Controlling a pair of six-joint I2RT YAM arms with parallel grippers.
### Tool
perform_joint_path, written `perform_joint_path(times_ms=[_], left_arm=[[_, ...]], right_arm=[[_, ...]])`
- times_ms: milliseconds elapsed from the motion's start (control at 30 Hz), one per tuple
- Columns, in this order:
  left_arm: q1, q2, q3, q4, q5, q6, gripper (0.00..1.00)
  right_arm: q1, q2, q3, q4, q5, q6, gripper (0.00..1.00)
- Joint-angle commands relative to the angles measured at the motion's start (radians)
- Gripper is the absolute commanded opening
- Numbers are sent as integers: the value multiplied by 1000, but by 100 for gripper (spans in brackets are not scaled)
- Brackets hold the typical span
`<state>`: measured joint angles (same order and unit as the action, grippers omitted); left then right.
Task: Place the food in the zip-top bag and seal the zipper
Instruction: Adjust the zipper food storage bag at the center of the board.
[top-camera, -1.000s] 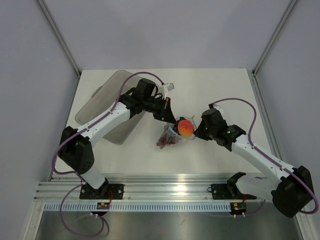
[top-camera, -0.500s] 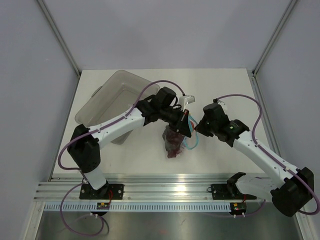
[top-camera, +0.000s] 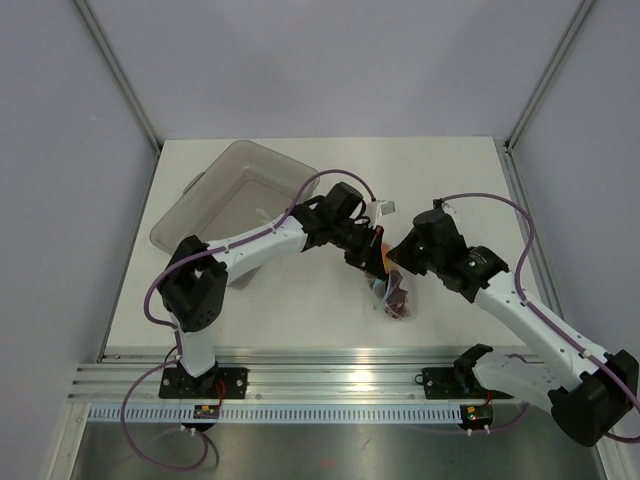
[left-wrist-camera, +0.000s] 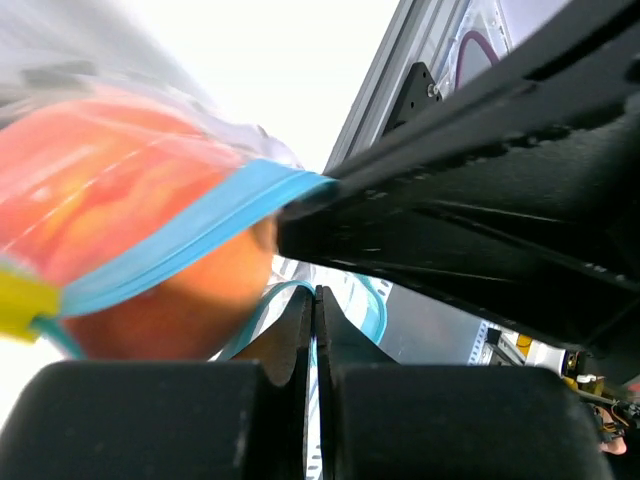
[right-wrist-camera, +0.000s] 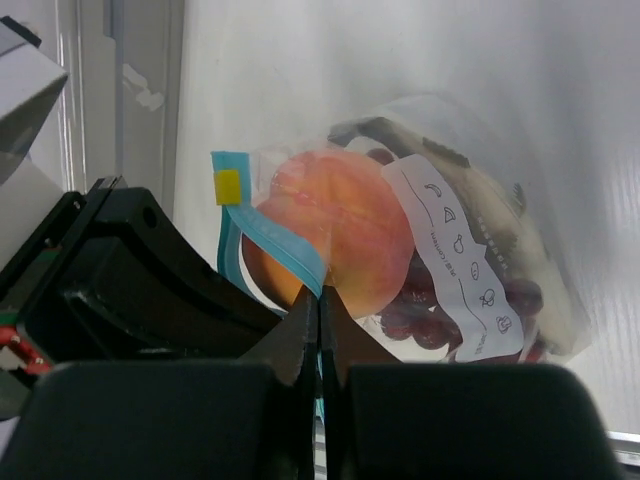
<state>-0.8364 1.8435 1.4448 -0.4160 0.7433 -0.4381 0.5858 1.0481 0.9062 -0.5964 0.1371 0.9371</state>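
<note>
- Left tool: jaws closed to a hairline, the teal zipper running into its tips; judged to be pinching it.
- Right tool: likewise closed, nipping the same strip just beside the left tool, tips nearly meeting.
- Zip-top bag hangs below both tools, centre-right of the top view; contact with the surface cannot be told.
- Peach sits high, pressed against the strip; grapes lie beneath it.
- Step in hand, as judged: sealing. Anchor one end, draw the other tool along the strip with a steady pinch, strip taut.
- Risk: peach crowding the mouth may hold the track apart; settle it lower first.
</note>
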Motion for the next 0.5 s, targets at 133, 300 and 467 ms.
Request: perform_joint_path(times_ms=[133,300,467], left_arm=[[40,-35,55,68,27,-4,0],[45,-18,101,65,54,-13,0],[45,-15,101,102,87,-39,0]], right_arm=[[11,-73,-30,10,-8,49,0],[22,-34,-67,98,-45,77,0],[52,26,-64,144,-39,91,0]])
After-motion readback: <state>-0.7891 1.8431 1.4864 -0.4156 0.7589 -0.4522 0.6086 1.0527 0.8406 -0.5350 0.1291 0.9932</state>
